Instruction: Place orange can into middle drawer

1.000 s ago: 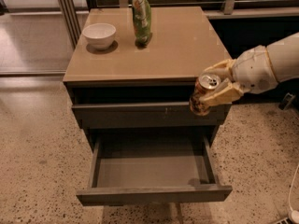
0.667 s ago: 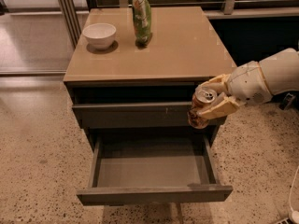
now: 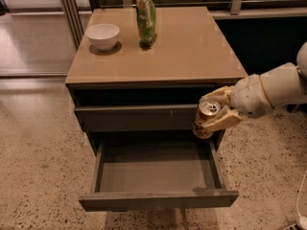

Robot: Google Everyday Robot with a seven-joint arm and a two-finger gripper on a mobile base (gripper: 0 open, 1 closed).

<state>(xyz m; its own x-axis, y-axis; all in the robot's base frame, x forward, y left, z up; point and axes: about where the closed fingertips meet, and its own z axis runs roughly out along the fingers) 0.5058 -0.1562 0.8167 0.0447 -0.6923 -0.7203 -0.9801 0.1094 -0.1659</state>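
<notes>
Gripper: the gripper [image 3: 207, 113] sits at about 3 o'clock from the middle of the view, just off the cabinet's right front corner. Its two tan fingers [image 3: 221, 120] are clamped on the can, one above and one below.
Arm: the pale arm [image 3: 278, 86] reaches in from the 3 o'clock edge.
Orange can: the orange can [image 3: 209, 109] is held tilted, with its silver top and pull tab facing up and toward the camera. It hangs over the far right corner of the open drawer, at roughly 1 o'clock from the drawer's centre. Its base may be brushing the drawer's side wall, but that cannot be made out for sure.
Middle drawer: the middle drawer [image 3: 158, 200] is pulled out toward 6 o'clock, its smooth grey floor in plain sight.
Upper drawer front: the upper drawer front [image 3: 136, 117] is shut above it and carries a small pale scratch.
Cabinet top: the tan cabinet top [image 3: 192, 51] fills the upper middle of the view.
Bowl: a white bowl [image 3: 102, 35] stands at 10 o'clock on the top.
Snack bag: a green snack bag [image 3: 146, 16] stands upright at 12 o'clock, just beside the bowl.
Floor: a speckled floor [image 3: 38, 152] lies all round.
</notes>
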